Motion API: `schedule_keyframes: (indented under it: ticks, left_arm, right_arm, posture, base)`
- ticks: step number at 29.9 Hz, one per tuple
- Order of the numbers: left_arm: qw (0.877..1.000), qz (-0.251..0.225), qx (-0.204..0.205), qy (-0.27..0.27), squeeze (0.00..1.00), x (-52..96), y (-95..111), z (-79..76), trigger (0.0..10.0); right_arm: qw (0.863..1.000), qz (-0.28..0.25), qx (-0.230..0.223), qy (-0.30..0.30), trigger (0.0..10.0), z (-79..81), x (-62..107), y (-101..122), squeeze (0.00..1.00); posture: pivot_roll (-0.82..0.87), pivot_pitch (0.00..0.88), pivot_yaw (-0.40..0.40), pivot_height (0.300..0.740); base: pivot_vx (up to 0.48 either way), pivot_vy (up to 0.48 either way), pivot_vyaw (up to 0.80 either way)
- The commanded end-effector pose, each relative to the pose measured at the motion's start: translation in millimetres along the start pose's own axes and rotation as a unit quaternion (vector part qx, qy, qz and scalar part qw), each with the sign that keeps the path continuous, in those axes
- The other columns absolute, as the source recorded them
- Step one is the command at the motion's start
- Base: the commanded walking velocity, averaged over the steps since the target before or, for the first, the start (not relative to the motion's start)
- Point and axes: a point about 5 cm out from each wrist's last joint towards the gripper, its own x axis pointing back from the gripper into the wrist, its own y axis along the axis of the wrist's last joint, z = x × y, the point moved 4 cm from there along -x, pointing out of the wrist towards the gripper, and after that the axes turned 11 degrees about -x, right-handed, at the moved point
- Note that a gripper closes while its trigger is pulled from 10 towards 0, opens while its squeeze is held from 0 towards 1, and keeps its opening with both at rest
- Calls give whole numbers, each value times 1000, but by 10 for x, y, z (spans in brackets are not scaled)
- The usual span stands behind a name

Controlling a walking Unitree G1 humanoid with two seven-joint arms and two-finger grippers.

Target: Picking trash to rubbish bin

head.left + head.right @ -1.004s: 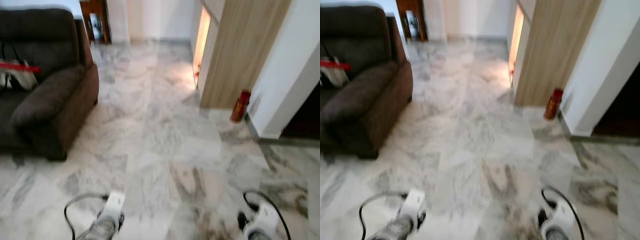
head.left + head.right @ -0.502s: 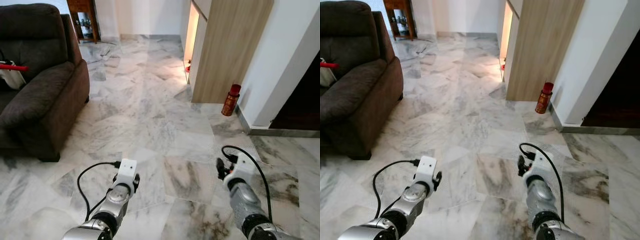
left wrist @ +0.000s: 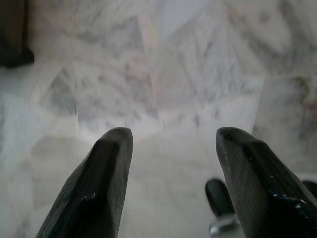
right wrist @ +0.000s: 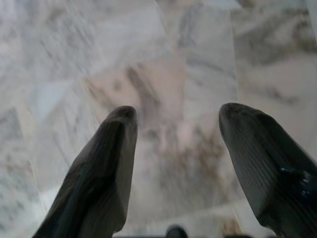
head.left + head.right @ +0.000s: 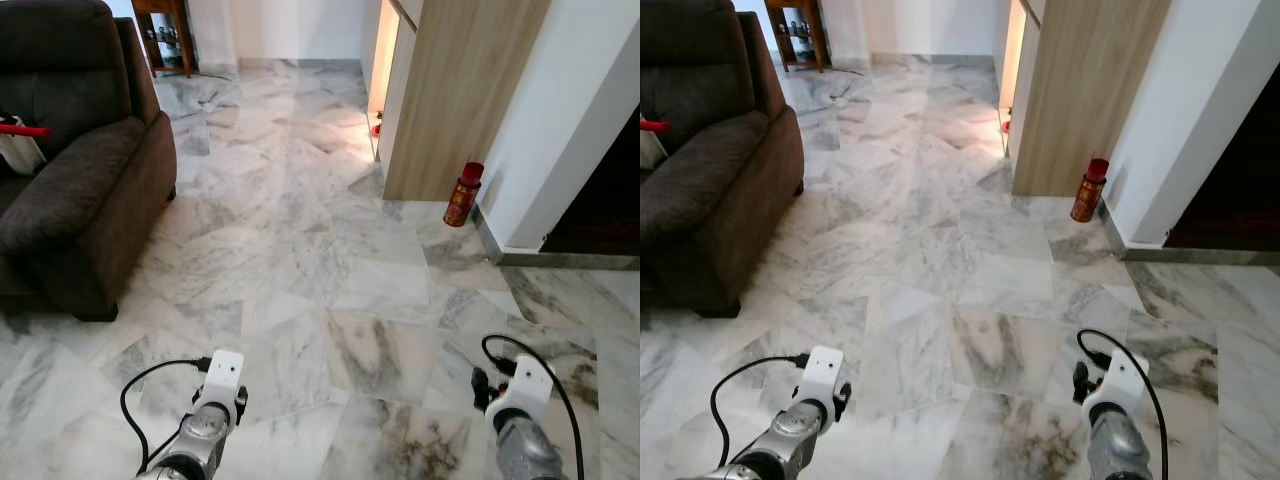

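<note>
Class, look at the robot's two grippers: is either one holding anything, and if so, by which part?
Nothing is held. The left gripper and right gripper are both open, with marble floor between their fingers.

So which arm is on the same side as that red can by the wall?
The right arm. The red can stands by the wooden panel ahead to the right; the left arm is on the sofa side.

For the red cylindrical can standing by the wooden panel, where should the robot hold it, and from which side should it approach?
Probably grip the red cylindrical can across the middle of its round body, coming from the open marble floor in front. It stands upright, with the light wooden panel and white wall close behind it, so those sides look blocked. The right hand, open and empty, is on its side.
</note>
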Motion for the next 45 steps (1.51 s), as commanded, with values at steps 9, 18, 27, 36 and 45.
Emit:
schedule_keyframes:
  ticks: [9, 18, 27, 36, 45]
  left_arm:
    - [997, 73, -8, -6, 0, 113, -497, -4, 10000]
    - [997, 71, -17, -22, 0, 118, -497, -66, 10000]
    - [997, 77, -21, -23, 0, 135, -552, -58, 10000]
    - [996, 79, -22, -21, 0, 137, -567, -39, 10000]
    - [996, 78, -28, -21, 0, 130, -552, -21, 10000]
  right_arm:
    - [996, 70, -10, -55, 10000, -327, 210, -512, 0]
    - [995, 78, -12, -60, 10000, -361, 223, -535, 0]
    - [995, 78, -18, -54, 10000, -329, 221, -547, 0]
    - [995, 83, -21, -56, 10000, -346, 244, -593, 0]
    - [994, 84, -30, -57, 10000, -342, 252, -616, 0]
  posture:
    - [8, 0, -17, 740]
    - [8, 0, -16, 740]
    - [11, 0, -16, 740]
    - [12, 0, -12, 740]
    - [10, 0, -4, 740]
  base:
    - [321, 0, 656]
    - [103, 0, 128]
    - [0, 0, 51]
    - [0, 0, 800]
    - [0, 0, 800]
